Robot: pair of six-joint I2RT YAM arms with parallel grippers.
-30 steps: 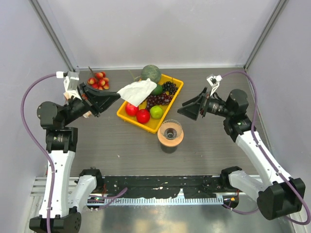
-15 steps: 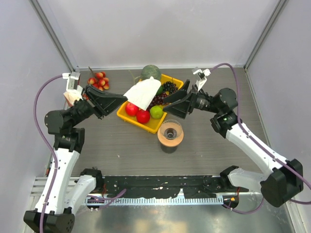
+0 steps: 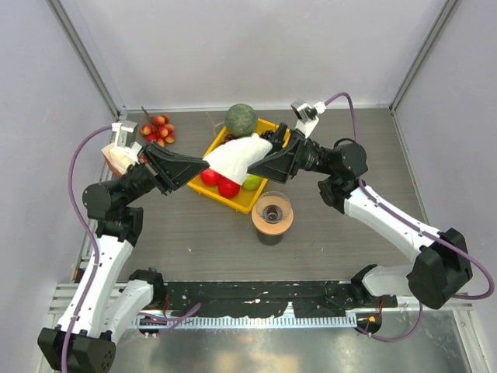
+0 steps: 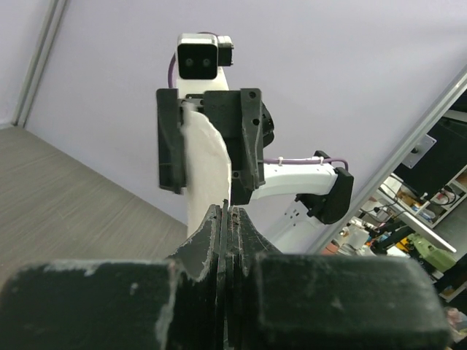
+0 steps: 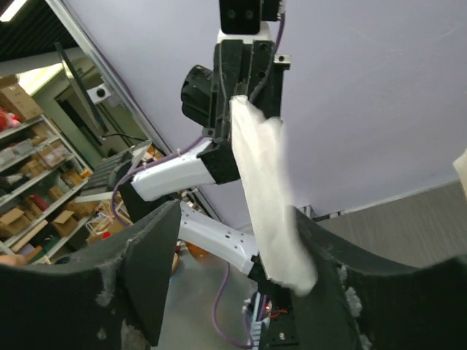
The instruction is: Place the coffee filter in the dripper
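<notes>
The left gripper [image 3: 205,164] is clamped on the filter [image 3: 233,155], holding it in the air over the fruit tray [image 3: 242,203], far-left of the dripper [image 3: 272,208]. The right gripper [image 3: 262,162] stands wide around the filter's free end. Closing gently and squarely there would likely avoid tearing the paper.

Yellow tray [image 3: 237,203] partly behind coffee filter [image 3: 237,155]

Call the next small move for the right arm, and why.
Probably close the right gripper on the coffee filter. In the right wrist view its jaws stand open with the filter's free end between them, while the left gripper is shut on the other end. The dripper has no filter yet.
</notes>
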